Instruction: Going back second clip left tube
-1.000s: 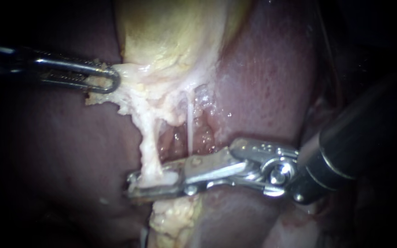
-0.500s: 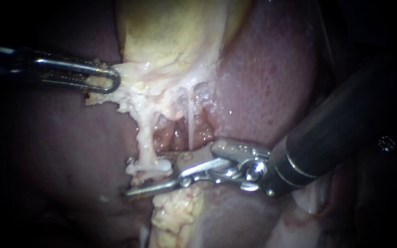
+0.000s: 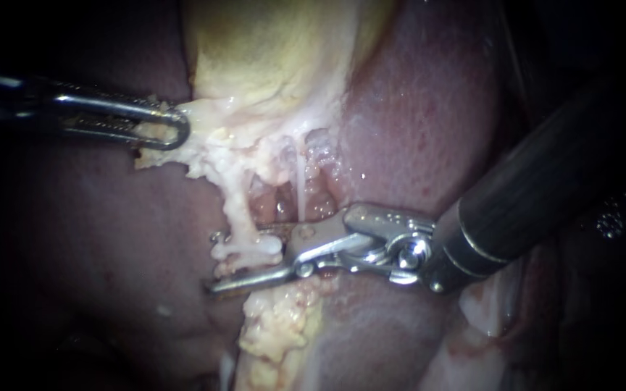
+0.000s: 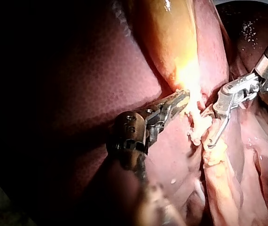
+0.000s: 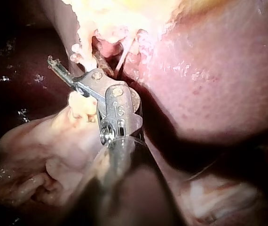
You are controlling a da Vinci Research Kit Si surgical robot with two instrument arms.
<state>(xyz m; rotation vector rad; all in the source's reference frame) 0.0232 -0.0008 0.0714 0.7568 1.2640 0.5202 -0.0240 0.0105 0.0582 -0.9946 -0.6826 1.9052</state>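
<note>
The left tube [image 3: 235, 217] looks soft and easy to tear between the parted jaws of the right instrument [image 3: 214, 262], while the left instrument [image 3: 174, 130] clamps the gallbladder [image 3: 277, 58] above the tube.

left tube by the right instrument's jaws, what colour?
Pale cream-white left tube, lumpy, set against the dark red liver. Shows best in the endoscope view.

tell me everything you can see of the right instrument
The right instrument comes in from the upper right: a dark smooth shaft, then a shiny metal wrist with a pivot pin, then two long slim jaws pointing left. The jaws stand open, straddling the pale lumpy left tube, which runs through the gap. The wrist lies over the liver.
</note>
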